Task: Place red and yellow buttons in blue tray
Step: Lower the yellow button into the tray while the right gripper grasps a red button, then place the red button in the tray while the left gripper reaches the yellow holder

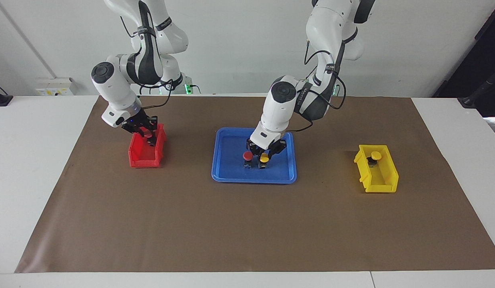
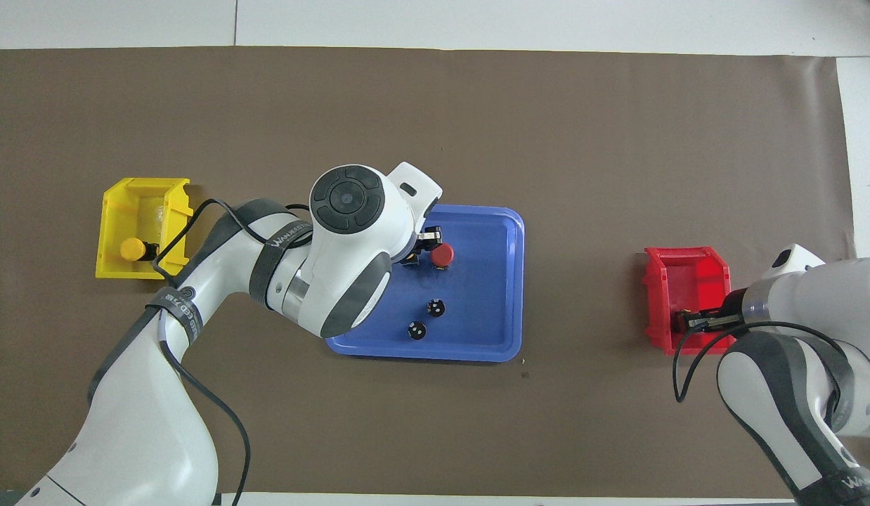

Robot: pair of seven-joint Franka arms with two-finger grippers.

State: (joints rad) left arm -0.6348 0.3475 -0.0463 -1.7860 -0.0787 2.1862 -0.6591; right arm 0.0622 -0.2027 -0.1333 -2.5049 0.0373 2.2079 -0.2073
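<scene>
Yellow button [image 1: 264,158] in blue tray [image 1: 231,176], under L pincer [image 1: 264,157].

Your facing view looks from high across the table [image 1: 247,224] toward both robots; your overhead view looks steeply down from their end. Both stand well back and share the whole mat, turned half around

A brown mat [image 1: 247,224] is covering the white table [image 1: 31,168]. A small red bin [image 1: 145,154] is sitting toward the right arm's end, a small yellow bin [image 1: 381,176] toward the left arm's end. Two dark cylinders [image 2: 436,307] [image 2: 417,329] are standing close together. Cables are trailing along the arms.
</scene>
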